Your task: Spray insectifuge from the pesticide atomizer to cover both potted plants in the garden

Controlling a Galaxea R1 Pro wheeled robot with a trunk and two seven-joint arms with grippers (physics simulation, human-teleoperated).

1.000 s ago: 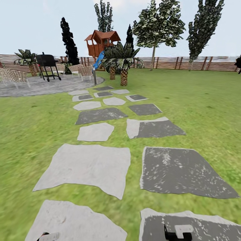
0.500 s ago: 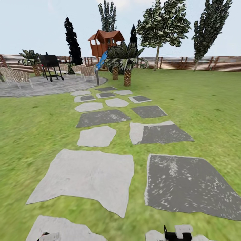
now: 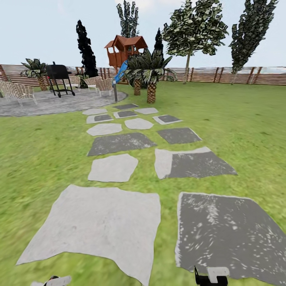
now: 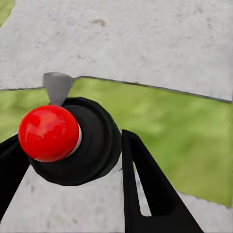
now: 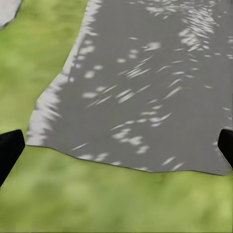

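My left end effector [image 4: 68, 160] grips the red-capped atomizer [image 4: 63, 141]; the right [image 5: 116, 145] is spread empty. Bumps over stepping stones [image 3: 99, 226] could loosen it.

Green lawn [image 3: 246, 131]; pale and dark grey stepping stones [image 3: 115, 167].

At the bottom of your head view, your right gripper [image 3: 210, 277] is black with a light grey block. Your left gripper [image 4: 73, 189] has flat black pointed fingers [image 4: 145, 189].
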